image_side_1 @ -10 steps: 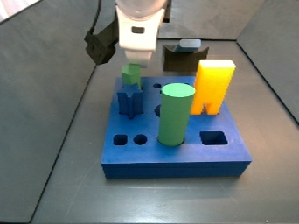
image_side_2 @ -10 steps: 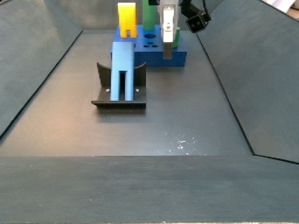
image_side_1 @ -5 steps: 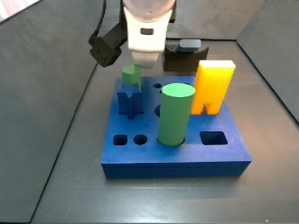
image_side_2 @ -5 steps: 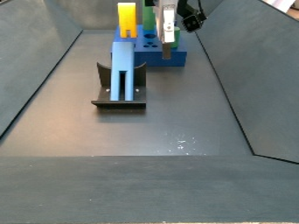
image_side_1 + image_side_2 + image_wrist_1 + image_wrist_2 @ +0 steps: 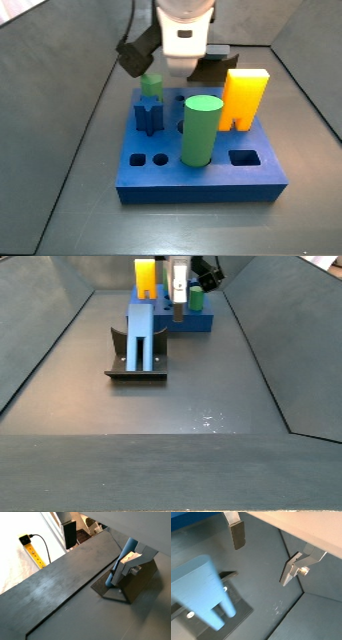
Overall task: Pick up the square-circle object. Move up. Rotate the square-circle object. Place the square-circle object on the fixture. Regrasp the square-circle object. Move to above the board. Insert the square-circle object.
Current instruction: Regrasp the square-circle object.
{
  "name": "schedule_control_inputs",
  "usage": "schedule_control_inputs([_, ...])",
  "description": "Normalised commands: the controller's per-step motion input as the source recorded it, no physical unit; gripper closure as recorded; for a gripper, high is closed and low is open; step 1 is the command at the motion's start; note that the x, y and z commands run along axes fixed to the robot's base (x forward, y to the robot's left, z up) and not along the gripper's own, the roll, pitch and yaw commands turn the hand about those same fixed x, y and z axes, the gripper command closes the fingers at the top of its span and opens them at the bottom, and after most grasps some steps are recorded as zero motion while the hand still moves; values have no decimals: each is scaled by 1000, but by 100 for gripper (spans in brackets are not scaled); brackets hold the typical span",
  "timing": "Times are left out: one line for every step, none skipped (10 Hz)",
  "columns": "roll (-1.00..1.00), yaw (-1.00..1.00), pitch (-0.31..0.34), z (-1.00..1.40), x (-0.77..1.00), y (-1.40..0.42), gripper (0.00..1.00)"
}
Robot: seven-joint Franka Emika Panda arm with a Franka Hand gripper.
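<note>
**Inspector:** Position and state of the hand?

**Assessor:** In a side view the hand hung above the far edge of the board. In a wrist view its fingers stood wide apart, with only bare floor between them. The hand was open and held no piece.

**Inspector:** Contents of the board, left to right?

**Assessor:** At the far left stood a dark-blue star peg, with a small green peg just behind it. Both were seated upright. A tall green cylinder stood at the centre and an orange-yellow block at the far right. Open holes showed along the near edge.

**Inspector:** And the square-circle object?

**Assessor:** It was not on the board. In a side view the square-circle object stood upright on the base plate of the fixture, against the dark bracket, well apart from the hand. Both wrist views showed it there as well. From the board's side the fixture appeared only as a dark block beyond the board's far edge, and I could not make out the object there.
</note>
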Motion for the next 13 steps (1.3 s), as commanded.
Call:
schedule_control_inputs([129, -37, -34, -45, 1000, -16, 0])
schedule_control_inputs([128, -40, 2, -75, 1000, -14, 0])
schedule_control_inputs([121, -34, 26, -81, 1000, -15, 0])
schedule_control_inputs([113, -24, 49, -78, 1000, -16, 0])
schedule_control_inputs([107, -11, 73, -74, 1000, -14, 0])
schedule_control_inputs([106, 1, 87, -66, 1000, -14, 0])
schedule_control_inputs([108, 11, 92, -60, 1000, -13, 0])
schedule_control_inputs([116, 37, 103, -52, 906, -11, 0])
schedule_control_inputs([119, 47, 106, -48, 869, -13, 0])
schedule_control_inputs([125, 64, 110, -42, 796, -17, 0])
schedule_control_inputs([126, 72, 110, -41, 747, -18, 0])
schedule_control_inputs([123, 79, 110, -40, 704, -18, 0])
schedule_control_inputs([117, 87, 106, -40, 658, -21, 0])
